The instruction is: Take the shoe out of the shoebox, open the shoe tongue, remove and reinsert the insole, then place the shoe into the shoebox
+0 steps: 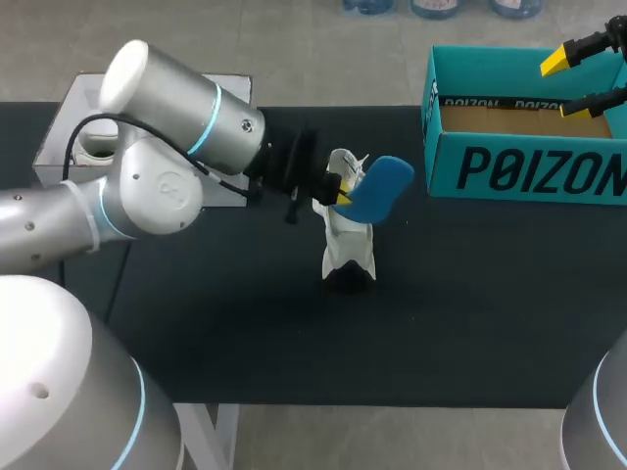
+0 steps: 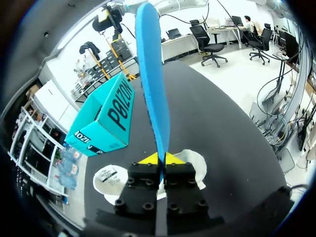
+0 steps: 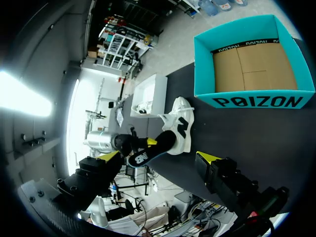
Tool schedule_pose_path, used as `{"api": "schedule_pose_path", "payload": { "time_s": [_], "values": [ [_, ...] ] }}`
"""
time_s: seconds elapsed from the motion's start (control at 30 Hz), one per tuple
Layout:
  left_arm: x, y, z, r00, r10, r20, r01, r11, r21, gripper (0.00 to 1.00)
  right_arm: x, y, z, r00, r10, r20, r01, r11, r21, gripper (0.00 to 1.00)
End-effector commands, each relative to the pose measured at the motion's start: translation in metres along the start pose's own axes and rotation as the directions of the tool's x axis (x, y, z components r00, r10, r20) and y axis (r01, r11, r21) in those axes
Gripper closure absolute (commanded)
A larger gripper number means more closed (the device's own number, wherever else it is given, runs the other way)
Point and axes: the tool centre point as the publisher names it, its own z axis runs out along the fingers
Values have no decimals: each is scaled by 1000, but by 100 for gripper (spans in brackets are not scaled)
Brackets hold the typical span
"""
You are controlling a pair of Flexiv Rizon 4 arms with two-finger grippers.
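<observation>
Your left gripper (image 1: pixel 341 193) clamps the flat blue insole (image 1: pixel 382 184) by the white shoe (image 1: pixel 349 250). Your right gripper (image 1: pixel 566 83) hangs with fingers spread near the teal cardboard shoebox (image 1: pixel 529 174).

The white shoe (image 1: pixel 348 250) with a black mark on its side sits on the dark table near the middle, well apart from the shoebox (image 1: pixel 529 168). The insole (image 1: pixel 377 188), blue on top and black underneath, is out of the shoe and pinched at one end in my left gripper (image 2: pixel 161 159), just above the shoe's opening. The teal box stands open at the far right corner, its brown cardboard floor showing.
</observation>
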Motion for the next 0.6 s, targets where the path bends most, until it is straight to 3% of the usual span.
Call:
{"api": "schedule_pose_path", "payload": {
  "time_s": [0.03, 0.2, 0.6],
  "values": [
    [7, 9, 12, 999, -20, 47, 18, 998, 58, 100, 0, -1, 0, 1000, 1, 2, -1, 1000, -1, 0],
    [9, 18, 18, 998, -42, 43, 39, 998, 53, 100, 0, -1, 0, 1000, 1, 2, -1, 1000, -1, 0],
    [5, 44, 27, 998, -41, 38, 44, 997, -63, 100, 0, -1, 0, 1000, 1, 2, -1, 1000, -1, 0]
  ]
}}
